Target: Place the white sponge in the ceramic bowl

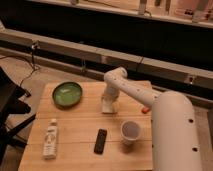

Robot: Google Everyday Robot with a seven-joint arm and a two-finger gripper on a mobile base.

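Five things lie plain on the wooden table point(75, 125) below me, and the white sponge point(108, 107) is the one under my claw. It sits near the middle of the far half of the tabletop, resting on the wood, a small pale block. My gripper point(109, 101) points straight down right over it, fingers apart, low enough that claw and sponge run together; I cannot tell whether I touch it. My arm point(131, 89) reaches in from the right, bent at a white elbow above the table's far edge.

The ceramic bowl point(67, 94) stands to the left of the sponge, near the far left corner, green inside, dark at the rim, clearly apart from the sponge. On the near side, a white paper cup point(129, 132) stands upright to the right, a flat black object point(100, 141) lies just left of it, and a long white bottle point(50, 140) lies on its side near the left edge. A small orange-red bit point(145, 110) shows beside my arm.
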